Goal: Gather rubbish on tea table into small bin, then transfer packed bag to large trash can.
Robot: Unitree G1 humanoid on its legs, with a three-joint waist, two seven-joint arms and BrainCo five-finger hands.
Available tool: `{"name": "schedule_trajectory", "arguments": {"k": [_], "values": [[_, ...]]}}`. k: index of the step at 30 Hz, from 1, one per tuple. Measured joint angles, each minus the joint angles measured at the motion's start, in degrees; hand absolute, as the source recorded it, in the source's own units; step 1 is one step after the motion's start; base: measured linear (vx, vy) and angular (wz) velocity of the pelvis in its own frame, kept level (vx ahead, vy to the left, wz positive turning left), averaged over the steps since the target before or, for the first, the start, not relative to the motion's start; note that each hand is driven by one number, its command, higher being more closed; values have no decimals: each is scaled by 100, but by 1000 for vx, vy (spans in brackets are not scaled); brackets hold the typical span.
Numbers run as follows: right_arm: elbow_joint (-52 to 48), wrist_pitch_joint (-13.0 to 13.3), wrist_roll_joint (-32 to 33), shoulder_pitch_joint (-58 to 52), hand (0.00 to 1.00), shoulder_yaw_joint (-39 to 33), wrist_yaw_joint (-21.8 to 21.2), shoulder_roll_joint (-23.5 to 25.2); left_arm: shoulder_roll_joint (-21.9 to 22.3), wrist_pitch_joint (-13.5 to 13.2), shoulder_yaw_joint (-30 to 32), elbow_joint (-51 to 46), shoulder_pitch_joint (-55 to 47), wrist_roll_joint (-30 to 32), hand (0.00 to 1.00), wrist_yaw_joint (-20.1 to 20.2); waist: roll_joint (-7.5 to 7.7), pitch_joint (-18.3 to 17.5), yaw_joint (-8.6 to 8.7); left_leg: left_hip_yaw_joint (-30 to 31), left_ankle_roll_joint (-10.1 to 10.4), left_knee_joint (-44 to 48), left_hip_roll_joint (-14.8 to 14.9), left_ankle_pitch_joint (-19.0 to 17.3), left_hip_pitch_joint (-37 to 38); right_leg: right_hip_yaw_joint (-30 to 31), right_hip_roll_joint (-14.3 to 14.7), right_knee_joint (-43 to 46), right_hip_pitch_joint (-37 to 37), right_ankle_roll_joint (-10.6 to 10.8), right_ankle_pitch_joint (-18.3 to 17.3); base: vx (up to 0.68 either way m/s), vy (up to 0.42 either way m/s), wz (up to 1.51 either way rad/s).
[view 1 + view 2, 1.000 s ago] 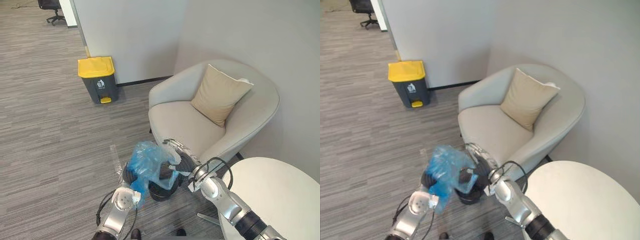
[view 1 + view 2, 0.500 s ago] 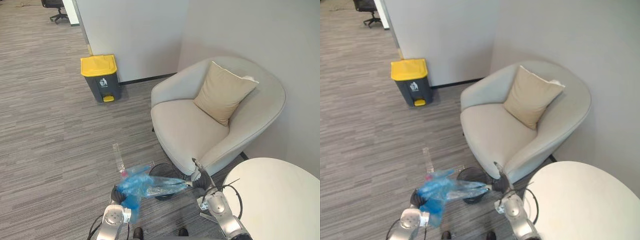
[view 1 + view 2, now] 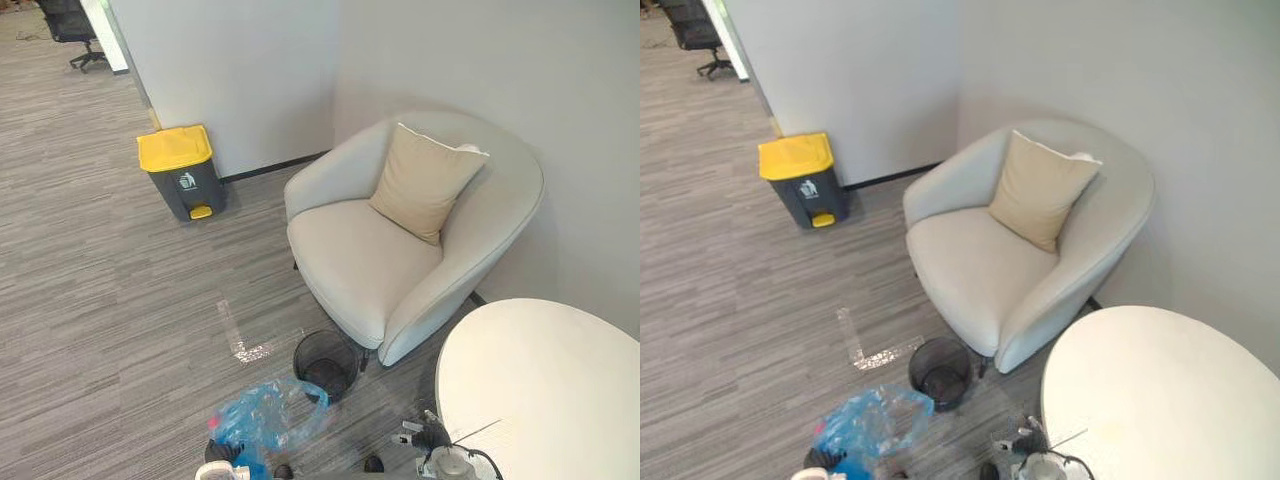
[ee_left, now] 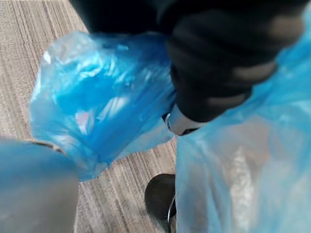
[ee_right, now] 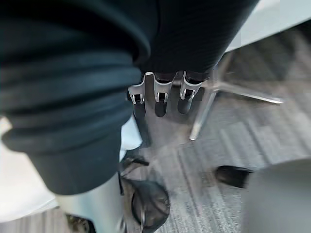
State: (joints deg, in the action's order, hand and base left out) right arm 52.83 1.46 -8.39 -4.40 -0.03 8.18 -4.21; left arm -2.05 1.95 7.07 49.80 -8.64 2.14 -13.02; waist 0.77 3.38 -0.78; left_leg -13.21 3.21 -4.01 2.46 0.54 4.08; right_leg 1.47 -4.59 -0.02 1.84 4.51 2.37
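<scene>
Left eye view: the blue rubbish bag (image 3: 265, 420) is out of the small black mesh bin (image 3: 325, 362) and bunched right against my left hand (image 3: 218, 472). The bin stands on the carpet just beyond the bag. The round white surface (image 3: 540, 390) lies off toward my right arm. Far ahead of my left hand, against the wall, stands the grey pedal can with the yellow lid (image 3: 180, 170), lid down, well apart from the bag.

Left wrist view: blue plastic drapes on both sides of my hand's dark cover. I cannot tell what grip I have on it. A black foot shows past the bag.

Right wrist view: my right hand (image 5: 160, 94) hangs with straight, loose fingers (image 5: 186, 93) and carries nothing. The surface's metal leg (image 5: 206, 109) is near the fingertips.

I judge the gathering done and the transfer in hand. Next I must carry the bag across the floor to the yellow-lidded can, get its lid up by pedal or with my free right hand, and drop the bag in without spilling.
</scene>
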Motion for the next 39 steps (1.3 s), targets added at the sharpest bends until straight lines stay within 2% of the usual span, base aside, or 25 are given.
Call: {"name": "schedule_trajectory", "arguments": {"k": [2,4,5,6,8,9,10,11,12,13,14,15,17,18,19,21,22,24,25,26,27,30,33,35,39], "values": [[-15,-23,2,62,0,-16,73,120,76,-2,159,43,72,3,100,9,20,100,-95,-235,-33,342,40,-187,-64,226,15,184,107,20,-15,-53,25,-56],[-46,-40,11,134,0,-95,161,254,116,-3,300,-24,164,-20,100,60,47,83,-94,-373,-182,970,146,-386,-559,89,-84,400,341,60,-197,-72,15,-21],[-41,-50,62,203,0,-102,187,312,192,-14,311,-145,194,-49,100,64,20,118,-112,-375,-193,1166,230,-446,-777,-182,-148,898,624,-45,-430,-55,-12,8],[-41,-50,150,267,0,-109,194,394,217,-37,340,-198,228,-113,100,62,42,167,-125,-329,-199,1318,271,-470,-832,-346,-239,1902,939,-211,-738,6,-33,17],[-41,-46,218,277,0,-160,196,569,229,-38,392,-249,199,-126,100,47,89,205,-167,-202,-195,1533,288,-472,-962,-348,-379,3084,949,-49,-1244,1,-104,44],[-51,-39,228,283,0,-170,195,622,242,-40,448,-367,190,-125,100,34,182,169,-179,-133,-193,1645,298,-471,-1075,-342,-461,3414,845,63,-1537,-69,-170,64],[-53,-38,228,284,0,-179,195,647,251,-46,455,-444,173,-125,100,11,224,141,-224,-51,-174,1717,302,-459,-1141,-333,-502,3515,737,120,-1729,-50,-233,52],[-52,-36,231,284,0,-213,203,658,262,-51,434,-504,184,-125,100,-42,318,110,-309,-20,-89,1824,313,-406,-1239,-323,-486,3046,569,173,-1884,-69,-245,18],[-63,-37,241,355,0,-218,213,634,288,-52,428,-506,232,-132,100,-63,262,81,-420,-9,43,1790,397,-321,-1318,-369,-323,2531,402,127,-1937,-88,-224,-7],[-94,-32,268,468,0,-227,237,578,361,-57,424,-500,236,-144,100,-67,111,89,-481,44,139,1725,496,-241,-1398,-412,-185,2159,280,-44,-1884,-180,-181,2],[-164,-32,354,561,0,-244,275,476,496,-53,396,-459,244,-180,100,-73,-97,164,-436,240,179,1616,622,-67,-1480,-615,-21,1859,195,-168,-1683,-219,-142,37],[-214,-32,410,544,0,-243,309,476,529,-48,232,-419,247,-228,100,-68,-222,170,-379,373,237,1387,661,169,-1509,-769,49,1775,200,-220,-1599,-219,-137,64],[-213,-48,447,539,0,-246,389,488,526,-46,188,-417,254,-235,100,-69,-307,222,-332,541,273,981,686,462,-1447,-1013,104,1781,227,-292,-1558,-216,-113,62],[-213,-50,448,540,0,-249,422,473,557,-51,227,-429,227,-235,100,-76,-328,247,-324,559,306,770,706,462,-1399,-1171,108,1770,239,-356,-1520,-232,-78,66],[-216,-52,449,568,0,-293,443,457,541,-56,309,-451,248,-234,100,-80,-240,288,-323,393,227,808,692,415,-1409,-1329,-28,1724,238,-435,-1461,-171,-19,56],[-216,-50,454,583,0,-348,470,455,515,-71,317,-473,283,-232,100,-81,-148,337,-325,191,94,1408,618,323,-1421,-1418,-207,1733,240,-433,-1412,-133,57,46],[-217,-48,457,556,0,-393,502,454,517,-91,311,-440,288,-230,100,-80,-63,326,-261,-26,-3,2039,531,-131,-1404,-1586,-434,1733,263,-362,-1352,-166,115,58],[-218,-47,461,484,0,-536,529,450,527,-108,168,-311,371,-221,100,-48,-50,311,-214,-391,3,2666,603,-730,-1332,-1783,-642,1662,313,-227,-1237,-113,183,75],[-212,-53,465,414,0,-664,536,459,530,-105,159,-235,438,-215,100,-42,-113,289,-202,-558,13,2422,647,-1035,-1181,-1879,-660,1542,323,-84,-1098,-35,241,60],[-206,-54,465,416,0,-686,538,473,535,-105,175,-224,448,-212,100,-41,-160,274,-202,-580,-24,2328,627,-1086,-1162,-1888,-653,1529,325,-54,-1074,-34,271,46],[-178,-78,477,399,0,-806,537,561,473,-101,233,-174,477,-209,100,-51,-10,315,-208,-630,-51,2083,487,-1016,-1152,-1871,-681,1358,307,12,-946,-34,159,18],[28,-83,503,335,0,-843,533,765,243,-102,150,-29,457,-115,100,-44,198,183,-213,-658,-205,1359,67,-702,-862,-1707,-817,774,157,38,-612,-37,171,3],[192,-75,501,342,0,-952,546,759,155,-119,-59,162,487,-73,100,-35,197,169,-177,-599,-296,992,-152,-601,-691,-1609,-893,613,37,49,-540,-35,129,13],[277,-75,501,369,0,-1004,545,762,61,-121,-161,281,520,-49,100,-34,248,134,-164,-518,-270,687,-267,-449,-657,-1556,-893,524,45,50,-537,-6,65,18],[463,-97,462,486,0,-1136,540,740,-69,-130,-145,418,517,-42,100,-35,219,152,-172,-497,-289,308,-391,-288,-485,-1537,-898,416,39,105,-547,38,45,3]]}}
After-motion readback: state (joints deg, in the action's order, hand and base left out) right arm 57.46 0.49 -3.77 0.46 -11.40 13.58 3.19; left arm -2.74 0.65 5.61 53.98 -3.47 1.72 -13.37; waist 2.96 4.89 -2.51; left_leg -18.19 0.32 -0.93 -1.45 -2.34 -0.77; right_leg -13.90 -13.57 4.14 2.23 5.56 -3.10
